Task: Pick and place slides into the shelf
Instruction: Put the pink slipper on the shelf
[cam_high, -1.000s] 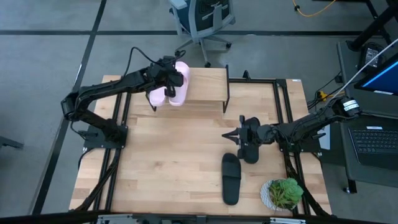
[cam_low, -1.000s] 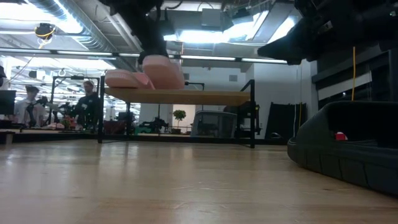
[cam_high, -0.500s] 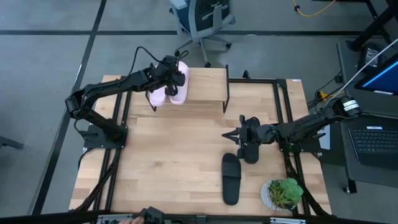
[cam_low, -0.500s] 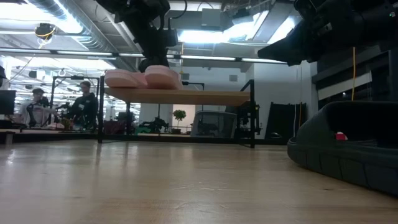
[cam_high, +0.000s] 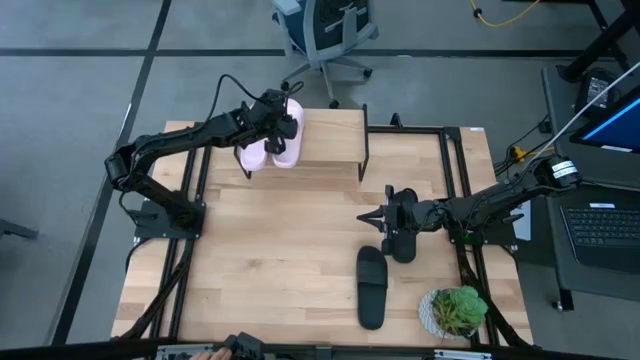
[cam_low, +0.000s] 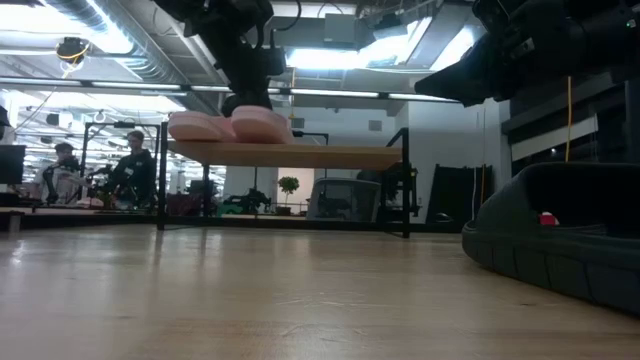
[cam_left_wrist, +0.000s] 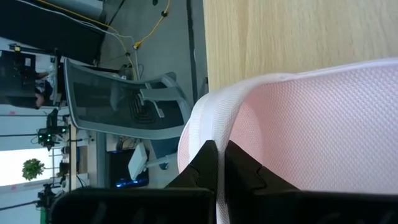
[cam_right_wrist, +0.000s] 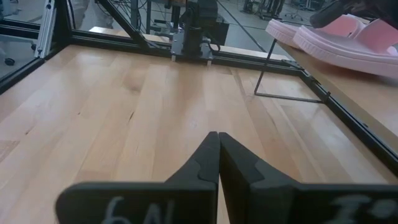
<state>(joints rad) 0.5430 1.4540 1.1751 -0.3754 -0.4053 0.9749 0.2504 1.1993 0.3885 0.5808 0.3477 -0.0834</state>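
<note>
Our left gripper pinches the white edge of a pink slide at the left end of the shelf, just beside the second pink slide lying there. It seems to sit flat on the plank, though the low view is dim. We should let go only once the sole rests fully, then lift straight up. Our right gripper, fingers pressed together on nothing, waits above the table by two black slides.

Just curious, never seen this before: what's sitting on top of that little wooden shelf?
Two pale pink slides lie side by side at one end of the shelf. The left gripper covers part of one. The rest of the plank is bare.
</note>
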